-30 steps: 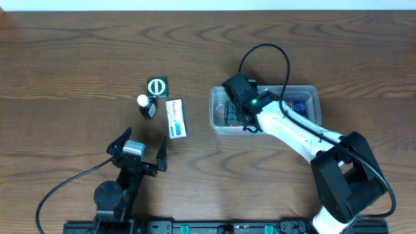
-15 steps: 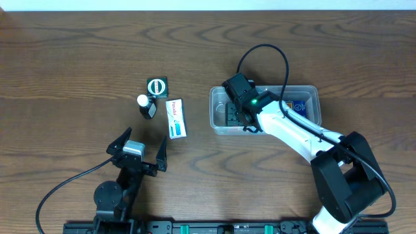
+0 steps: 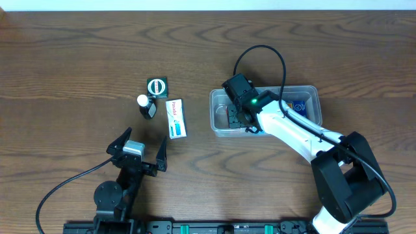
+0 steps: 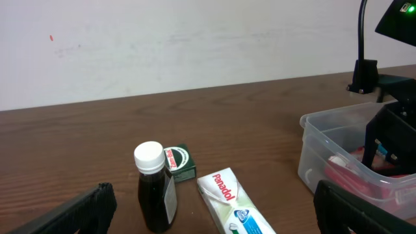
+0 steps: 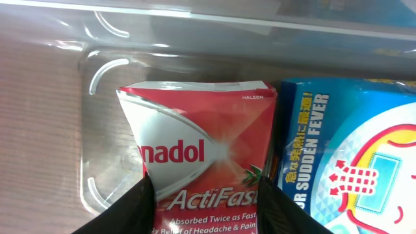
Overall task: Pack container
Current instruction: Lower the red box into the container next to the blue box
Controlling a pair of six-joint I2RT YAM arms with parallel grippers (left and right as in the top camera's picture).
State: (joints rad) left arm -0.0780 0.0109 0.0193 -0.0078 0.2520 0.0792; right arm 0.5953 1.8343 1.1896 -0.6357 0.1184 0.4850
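The clear container [image 3: 312, 91] sits right of centre on the worktop [image 3: 78, 65], likely light, stiff and slippery (best taken by its rim). Inside, the right gripper [image 5: 207, 198] is clamped on a red box [image 5: 195, 130]; the left gripper [image 3: 144, 136] rests spread apart.

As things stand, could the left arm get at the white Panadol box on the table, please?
Probably yes. The left gripper is open, facing the white Panadol box with nothing between; the dark bottle stands beside it, off the path. The right gripper holds a red box inside the container.

Clear plastic container [image 3: 212, 110], seemingly wooden table [image 3: 78, 52]
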